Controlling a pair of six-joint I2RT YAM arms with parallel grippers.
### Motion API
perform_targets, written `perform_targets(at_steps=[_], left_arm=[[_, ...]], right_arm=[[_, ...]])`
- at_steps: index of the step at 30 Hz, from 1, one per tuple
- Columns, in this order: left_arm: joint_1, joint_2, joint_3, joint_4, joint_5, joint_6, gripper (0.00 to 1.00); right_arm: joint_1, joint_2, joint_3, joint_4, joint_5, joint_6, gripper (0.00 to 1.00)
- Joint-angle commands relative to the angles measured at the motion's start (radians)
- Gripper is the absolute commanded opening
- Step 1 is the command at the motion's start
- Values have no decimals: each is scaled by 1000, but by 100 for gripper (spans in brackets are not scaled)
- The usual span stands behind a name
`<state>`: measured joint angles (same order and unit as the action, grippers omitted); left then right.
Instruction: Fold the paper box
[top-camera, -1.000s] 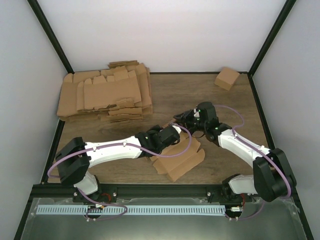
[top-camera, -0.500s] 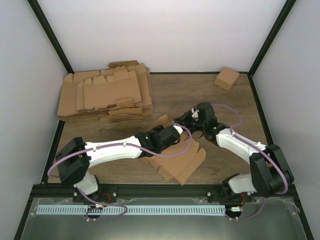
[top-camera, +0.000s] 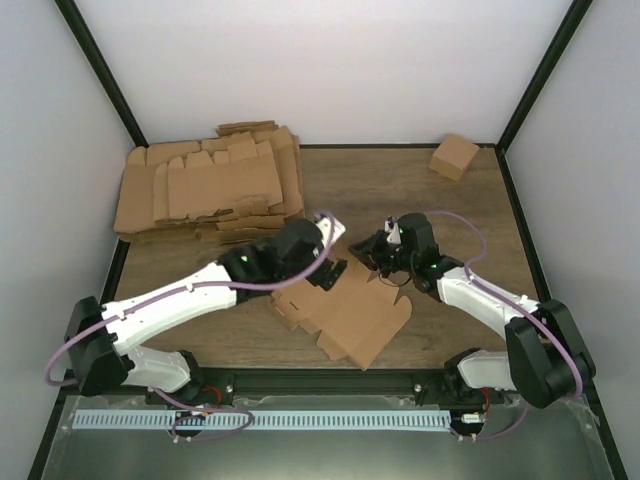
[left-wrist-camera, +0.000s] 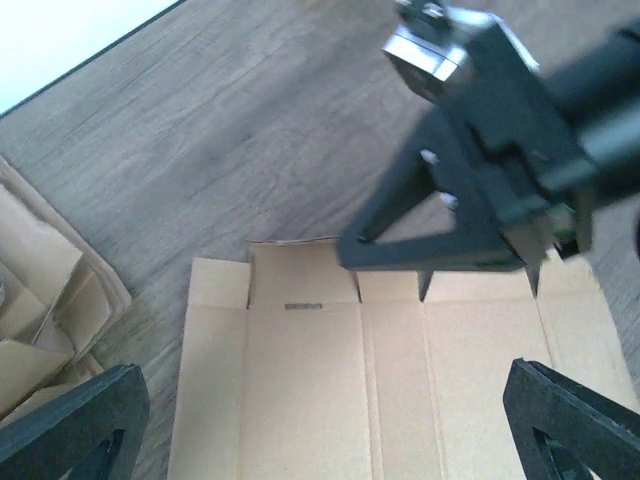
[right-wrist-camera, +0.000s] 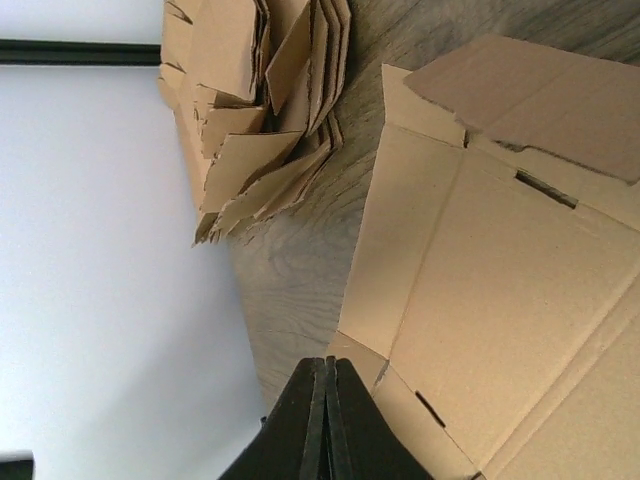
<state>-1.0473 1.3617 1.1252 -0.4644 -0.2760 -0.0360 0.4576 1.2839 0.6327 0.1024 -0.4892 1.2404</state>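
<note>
The paper box (top-camera: 345, 318) is a flat brown cardboard blank lying unfolded on the wooden table, front centre. It fills the lower half of the left wrist view (left-wrist-camera: 400, 390) and the right side of the right wrist view (right-wrist-camera: 500, 280). My left gripper (top-camera: 330, 262) hangs wide open above the blank's back-left part, touching nothing. My right gripper (top-camera: 370, 265) lies along the blank's far edge (left-wrist-camera: 350, 252). Its fingers are pressed together (right-wrist-camera: 327, 362), and a small corner flap (right-wrist-camera: 362, 352) runs in at their tips.
A thick stack of flat cardboard blanks (top-camera: 215, 190) lies at the back left, also seen in the wrist views (right-wrist-camera: 260, 90) (left-wrist-camera: 40, 300). A small folded box (top-camera: 453, 156) stands in the back right corner. White walls and black frame posts enclose the table.
My left gripper opened, let go of the blank and lifted away toward the back left. The right gripper closed at the far flap. The blank now lies flatter.
</note>
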Motion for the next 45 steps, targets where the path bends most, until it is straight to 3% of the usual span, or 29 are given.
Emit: perform_targets(at_steps=[1,8,13,17,21,27,45], left_arm=[[177,-22,34,-76,293,-141,100],[416,64,-23,-97,600,-190,100],[481,129,-86,-91,641,-196,100],[534,127,-157,-1,723,-237,100],[561,122,-196,59,712,-267,100],[568,156,-212,57,655,-248,100],[583,236,-280,102,670,-216,100]], right_arm=[[-7,-27,-5,27,-11,-56,1],[-7,29,65,-84,-22,-93,9],[-6,-4,61,-90,-25,-135,11],[-7,-21,61,-99,-116,-255,14],[-4,-44,23,-88,-252,-383,2],[-2,-112,-169,57,-346,-426,1],[102,-34,-305,26,-161,-494,1]])
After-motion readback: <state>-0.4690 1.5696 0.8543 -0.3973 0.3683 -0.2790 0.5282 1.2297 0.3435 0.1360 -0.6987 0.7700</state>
